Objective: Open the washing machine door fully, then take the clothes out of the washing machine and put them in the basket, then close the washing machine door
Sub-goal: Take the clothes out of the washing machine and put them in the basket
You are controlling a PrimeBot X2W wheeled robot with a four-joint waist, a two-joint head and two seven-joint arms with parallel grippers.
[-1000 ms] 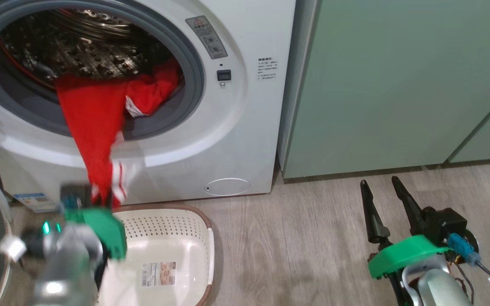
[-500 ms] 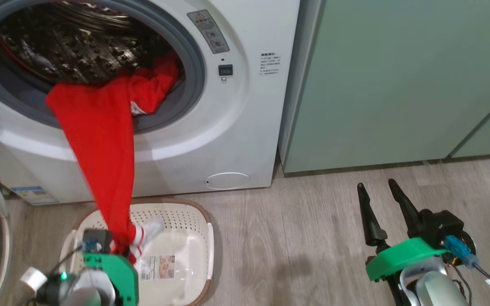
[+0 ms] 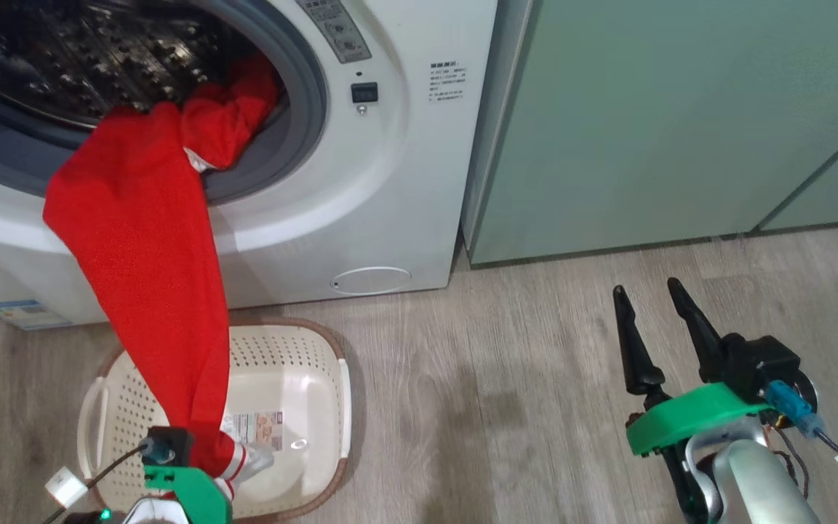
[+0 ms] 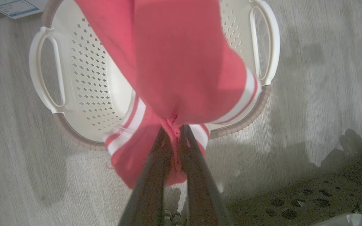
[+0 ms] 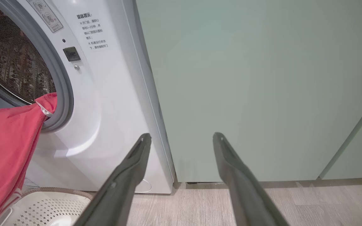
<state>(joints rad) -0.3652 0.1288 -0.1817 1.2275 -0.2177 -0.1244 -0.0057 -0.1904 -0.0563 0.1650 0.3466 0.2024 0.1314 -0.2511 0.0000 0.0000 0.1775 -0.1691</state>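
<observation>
Head view: the red garment (image 3: 135, 240) is stretching as one long band out of the washing machine (image 3: 390, 182). Its upper end is lying bunched on the grey rubber ring (image 3: 302, 109), and its white-striped cuff (image 3: 241, 460) is hanging low inside the basket (image 3: 295, 364). The long axis is running diagonally from the drum mouth down to the basket's near side, cuff end pointing downward. The left gripper (image 3: 201, 477) is sitting at that cuff, over the near rim. The right gripper (image 3: 646, 287) is hovering well apart above the wood floor (image 3: 499, 378), jaws spread and holding nothing.

Left wrist view: the two dark fingers (image 4: 156, 163) are pressing together on a pinched fold of red cloth just behind the stripes. Part of the cuff is drooping past the basket's near rim. The pull is probably best continued away from the machine until the bunched end is sliding off the ring. Then the grip should be coming forward over the basket's middle before letting go, or the cloth may be spilling onto the floor.

Right wrist view: the right jaws are standing wide apart, aiming at the seam between the washer and the pale green cabinet (image 5: 262, 78). At the left, the garment is draping out of the drum toward the basket.
</observation>
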